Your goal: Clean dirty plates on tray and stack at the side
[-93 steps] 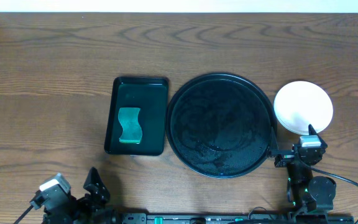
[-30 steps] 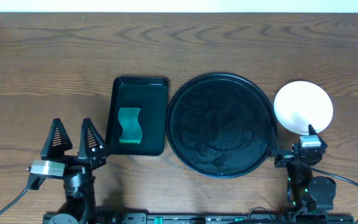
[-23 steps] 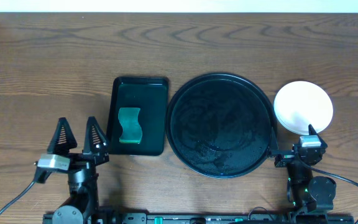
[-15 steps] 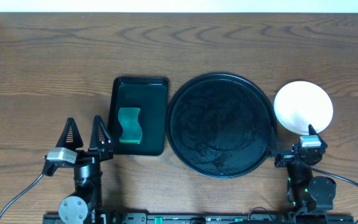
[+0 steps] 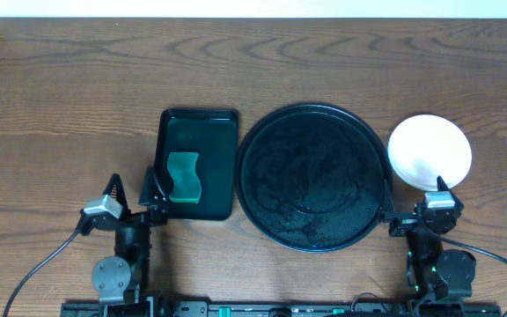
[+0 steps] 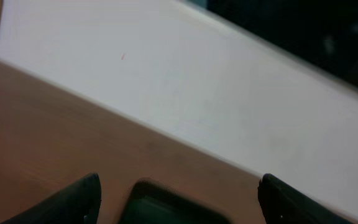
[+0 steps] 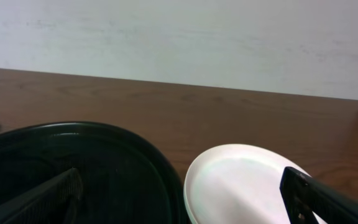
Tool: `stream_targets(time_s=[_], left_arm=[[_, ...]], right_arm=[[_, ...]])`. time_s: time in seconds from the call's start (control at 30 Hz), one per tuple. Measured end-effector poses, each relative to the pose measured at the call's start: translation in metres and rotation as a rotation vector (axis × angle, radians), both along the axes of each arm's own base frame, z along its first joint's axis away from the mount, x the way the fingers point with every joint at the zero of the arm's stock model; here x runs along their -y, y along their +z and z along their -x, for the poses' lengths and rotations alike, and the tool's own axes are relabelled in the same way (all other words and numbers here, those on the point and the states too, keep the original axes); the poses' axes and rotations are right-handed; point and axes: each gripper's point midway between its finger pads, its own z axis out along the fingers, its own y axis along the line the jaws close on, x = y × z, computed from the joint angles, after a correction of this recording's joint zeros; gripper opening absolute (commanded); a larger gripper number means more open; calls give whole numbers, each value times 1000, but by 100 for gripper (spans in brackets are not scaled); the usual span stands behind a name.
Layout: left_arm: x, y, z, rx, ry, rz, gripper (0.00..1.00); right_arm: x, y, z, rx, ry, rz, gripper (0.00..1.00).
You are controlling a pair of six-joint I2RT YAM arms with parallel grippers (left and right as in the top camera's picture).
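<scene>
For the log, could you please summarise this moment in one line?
tray: no plates; white plate: beside tray; left claw: open; right claw: open

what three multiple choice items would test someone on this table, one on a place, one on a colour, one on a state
1. Where is the white plate?
A. on the round tray
B. on the table, to the right of the round tray
C. in the rectangular tray

2. What colour is the sponge in the rectangular tray?
A. green
B. yellow
C. pink

3. How does the left gripper stand?
A. shut on the sponge
B. open, holding nothing
C. shut on a plate

Answers:
1 B: the plate sits on the wood beside the tray's right rim, and the round tray holds nothing.
2 A: the sponge shows green against the black tray.
3 B: its fingers are spread, with only table between them.
</scene>
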Motion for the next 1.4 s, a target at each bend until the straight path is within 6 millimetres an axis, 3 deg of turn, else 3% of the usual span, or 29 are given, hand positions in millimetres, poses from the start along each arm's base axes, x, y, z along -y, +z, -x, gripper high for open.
stream_targets(time_s=[0.23,0.33,0.8,1.4], left_arm=[[0,-43,0,-178,0,-68,81],[0,-48,0,-206,-1,-117,81],[20,-46,0,-191,-105,-458,81],[21,-45,0,-185,-111,-500,81]], right_arm=[[0,0,0,0,0,0,99],[0,0,0,0,0,0,99],[0,0,0,0,0,0,99],[0,0,0,0,0,0,99]])
